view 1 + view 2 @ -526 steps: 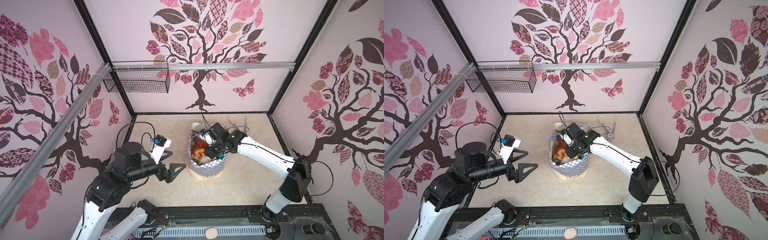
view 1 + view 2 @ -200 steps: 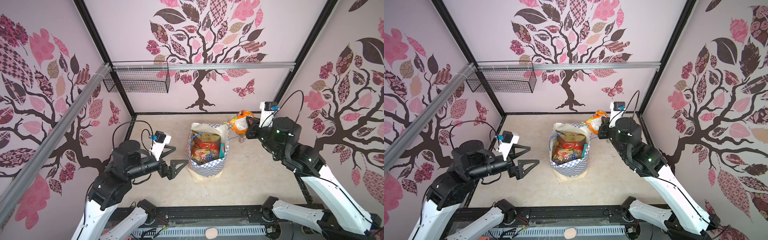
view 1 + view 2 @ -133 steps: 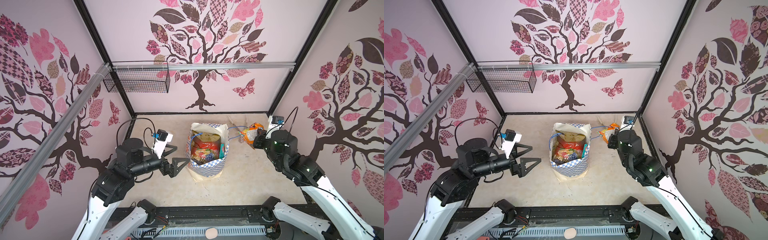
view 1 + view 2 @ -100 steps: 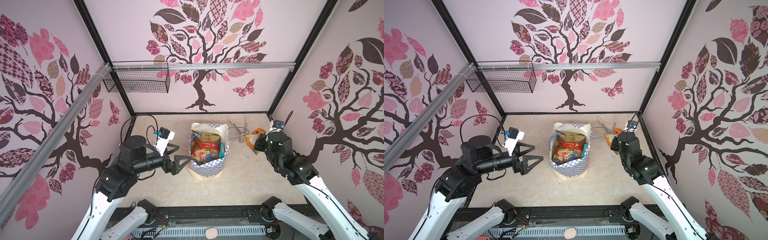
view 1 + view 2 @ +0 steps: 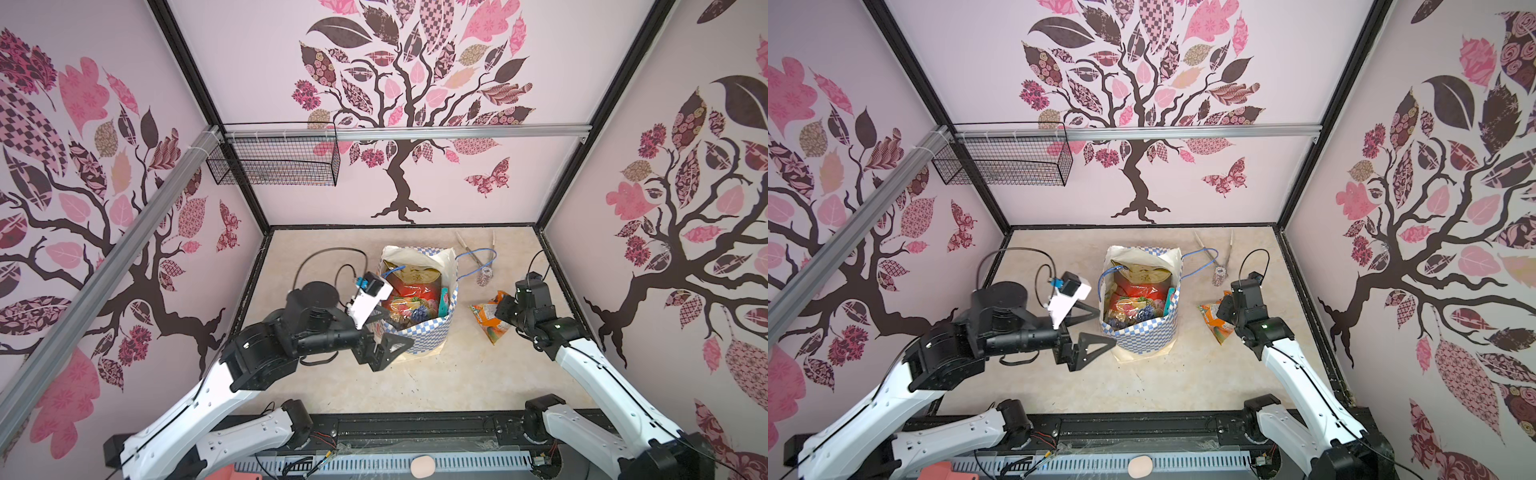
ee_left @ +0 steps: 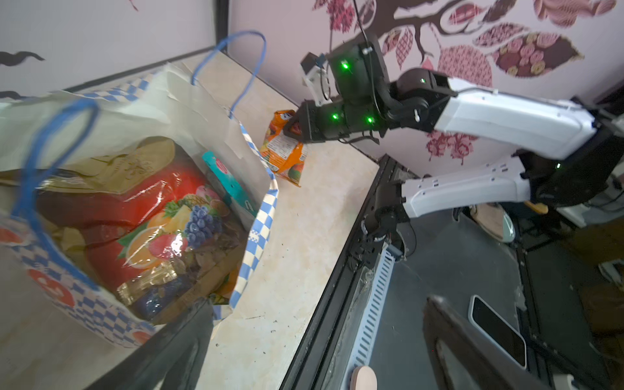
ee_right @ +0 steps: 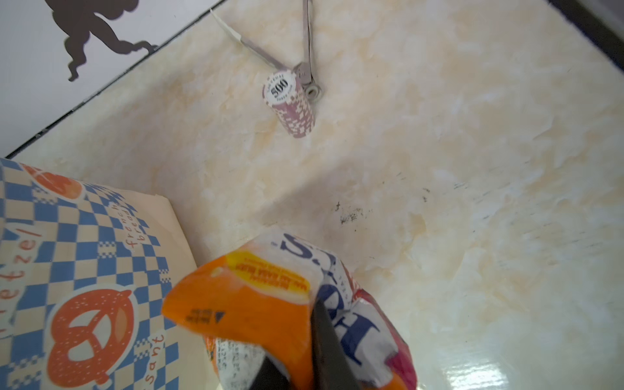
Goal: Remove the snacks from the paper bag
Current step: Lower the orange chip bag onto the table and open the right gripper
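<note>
right gripper (image 5: pixel 500 309) clamped on upper edge of orange packet (image 5: pixel 485 319), which hangs above table (image 5: pixel 457 374) just right of paper bag (image 5: pixel 419 255); left gripper (image 5: pixel 1106 327) wide open, empty, at bag's near-left; packets look light, crinkly, slippery, so pinch a crimped seam

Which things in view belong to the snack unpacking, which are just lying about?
Job: paper bag; orange packet, pinched by right tool; red fruit packet, teal packet, gold packet in the bag.
Lying about: metal tongs; poker chip stack; wire basket.
</note>
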Controlling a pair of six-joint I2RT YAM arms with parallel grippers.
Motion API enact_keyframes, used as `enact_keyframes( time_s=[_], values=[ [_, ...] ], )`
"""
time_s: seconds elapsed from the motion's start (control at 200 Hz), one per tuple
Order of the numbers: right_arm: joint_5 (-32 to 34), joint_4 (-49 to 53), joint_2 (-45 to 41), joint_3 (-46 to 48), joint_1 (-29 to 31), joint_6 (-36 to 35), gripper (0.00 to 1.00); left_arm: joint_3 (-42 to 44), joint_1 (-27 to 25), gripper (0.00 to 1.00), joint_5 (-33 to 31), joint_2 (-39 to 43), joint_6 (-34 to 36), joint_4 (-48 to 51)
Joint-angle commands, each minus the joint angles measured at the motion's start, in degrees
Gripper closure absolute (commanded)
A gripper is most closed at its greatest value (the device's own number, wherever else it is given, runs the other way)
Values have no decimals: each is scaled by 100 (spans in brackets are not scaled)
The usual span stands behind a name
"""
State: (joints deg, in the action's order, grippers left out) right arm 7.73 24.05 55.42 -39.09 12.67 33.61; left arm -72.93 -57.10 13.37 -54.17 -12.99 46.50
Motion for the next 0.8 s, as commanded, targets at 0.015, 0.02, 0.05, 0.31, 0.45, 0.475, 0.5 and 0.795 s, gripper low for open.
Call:
enact_keyframes(
  time_s=[0.015,0.02,0.05,0.31,0.45,0.475,0.5,0.795],
  values=[
    [-342,-733,234,217,-62,265,87,-352,-614,1,-1018,-566,271,157],
    [-351,-756,247,231,-67,267,87,-362,-629,1,-1028,-589,271,153],
    [-395,-837,302,315,-77,290,87,-393,-708,2,-1091,-699,271,126],
    [-713,-1386,658,874,-159,510,82,-405,-1290,2,-1317,-1307,108,-463],
    [-547,-1329,694,947,-158,531,56,-403,-1417,1,-1419,-1580,-119,-474],
    [-529,-1297,670,947,-159,519,53,-394,-1435,1,-1421,-1604,-139,-484],
    [-515,-1270,641,946,-158,510,49,-389,-1435,2,-1418,-1609,-155,-502],
    [-126,-600,10,409,-160,568,9,-368,-1453,1,-1777,-1388,-107,-558]
  ],
)
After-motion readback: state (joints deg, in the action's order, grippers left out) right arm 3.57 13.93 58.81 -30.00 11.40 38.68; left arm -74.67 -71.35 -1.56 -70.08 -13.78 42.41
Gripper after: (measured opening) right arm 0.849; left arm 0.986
